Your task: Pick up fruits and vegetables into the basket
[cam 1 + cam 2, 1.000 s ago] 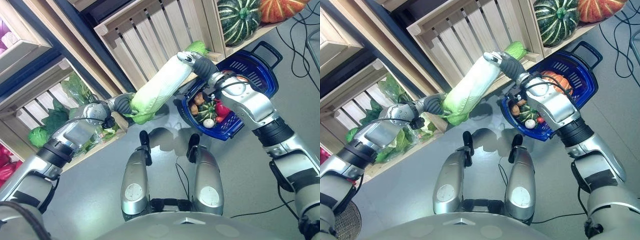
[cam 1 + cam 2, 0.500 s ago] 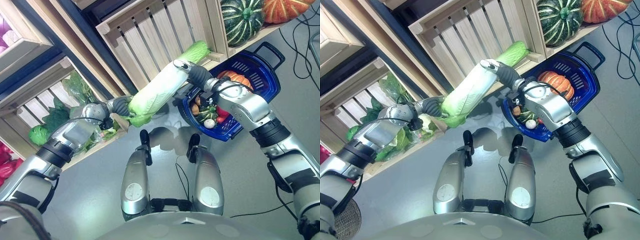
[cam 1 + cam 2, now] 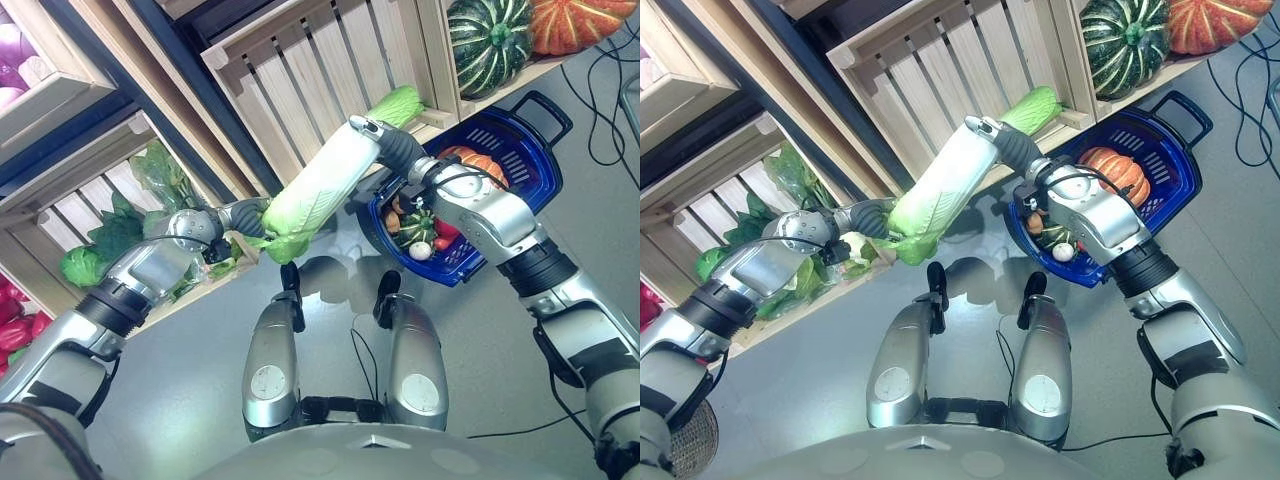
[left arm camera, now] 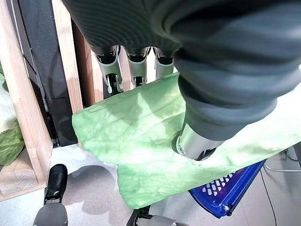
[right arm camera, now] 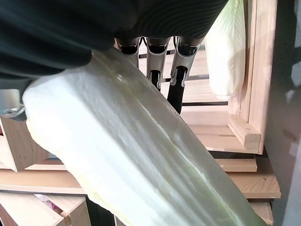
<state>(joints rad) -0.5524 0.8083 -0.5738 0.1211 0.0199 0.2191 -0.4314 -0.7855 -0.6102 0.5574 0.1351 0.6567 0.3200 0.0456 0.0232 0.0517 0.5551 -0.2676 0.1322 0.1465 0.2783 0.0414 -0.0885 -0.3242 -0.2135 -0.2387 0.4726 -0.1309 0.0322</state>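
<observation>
A long napa cabbage [image 3: 318, 185] hangs in the air in front of the wooden crates, held at both ends. My left hand [image 3: 243, 213] pinches its green leafy end [image 4: 141, 136] between thumb and fingers. My right hand [image 3: 392, 148] grips the white stem end [image 5: 131, 155], its fingers [image 5: 155, 61] reaching behind it. The blue basket [image 3: 540, 150] stands on the floor just right of my right hand. It holds an orange pumpkin [image 3: 1118, 170], a small green squash [image 3: 415, 225], a red pepper [image 3: 447, 228] and other small produce.
A second cabbage [image 3: 398, 103] lies in the slatted crate [image 3: 320, 70] behind the held one. A striped green squash [image 3: 490, 35] and an orange pumpkin [image 3: 575, 20] sit on the shelf above the basket. Leafy greens [image 3: 120, 230] fill the crate at left.
Both hands keep their hold on the cabbage. My right hand and the white end have drawn slightly left, baring more of the pumpkin in the basket. The view has shifted a little.
</observation>
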